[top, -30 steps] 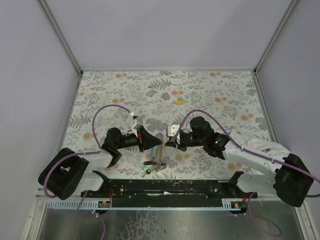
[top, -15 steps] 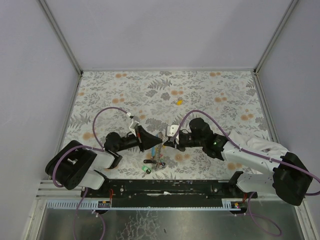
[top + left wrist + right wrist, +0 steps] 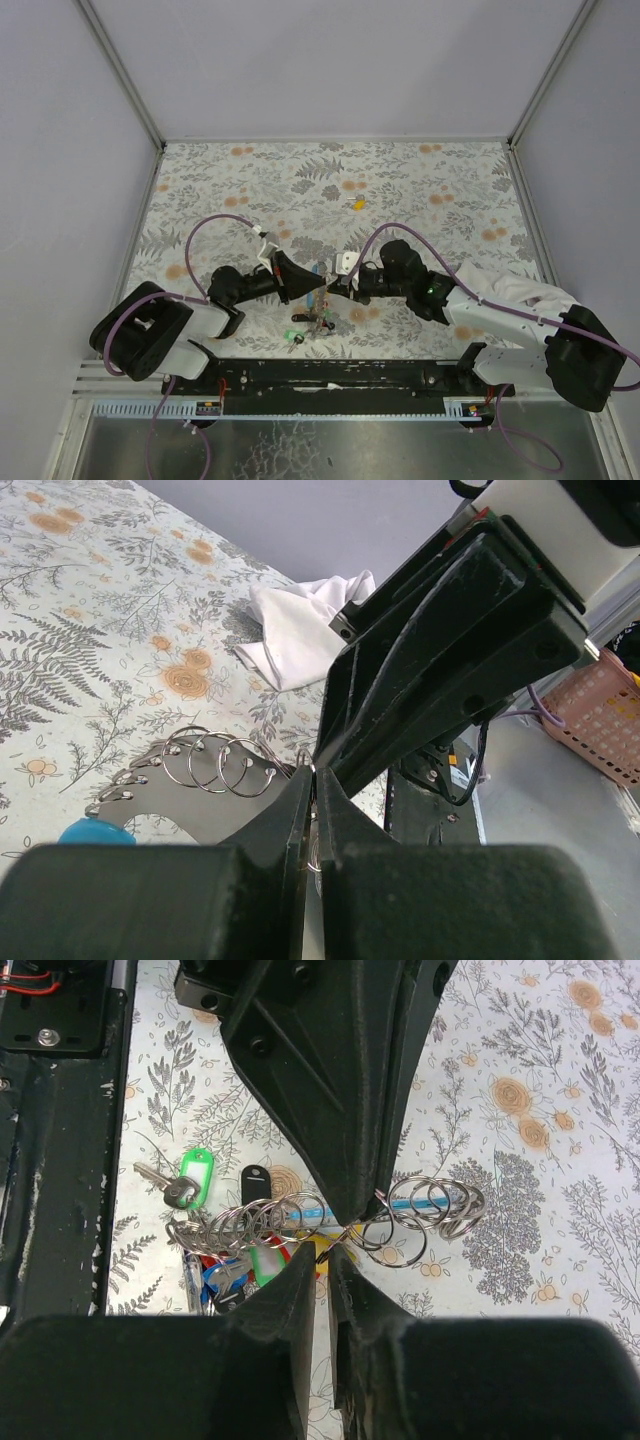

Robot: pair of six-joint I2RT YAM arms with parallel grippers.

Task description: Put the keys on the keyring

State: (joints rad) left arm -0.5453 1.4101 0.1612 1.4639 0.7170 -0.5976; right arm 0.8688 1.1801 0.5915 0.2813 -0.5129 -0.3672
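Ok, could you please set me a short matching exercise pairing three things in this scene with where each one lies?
Things:
1. yellow key
2. green-tagged key
3. white cloth

Places:
A. crumpled beside the right arm
B. alone toward the far side of the table
C. close to the black base rail

Pairs: 1-B, 2-C, 3-A

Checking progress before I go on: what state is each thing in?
left gripper: fingers shut, tips at the rings
right gripper: fingers barely parted, grip unclear
rings: strung in a row, between both grippers
green-tagged key: hanging from the rings
yellow key: loose on the table, apart from the rings
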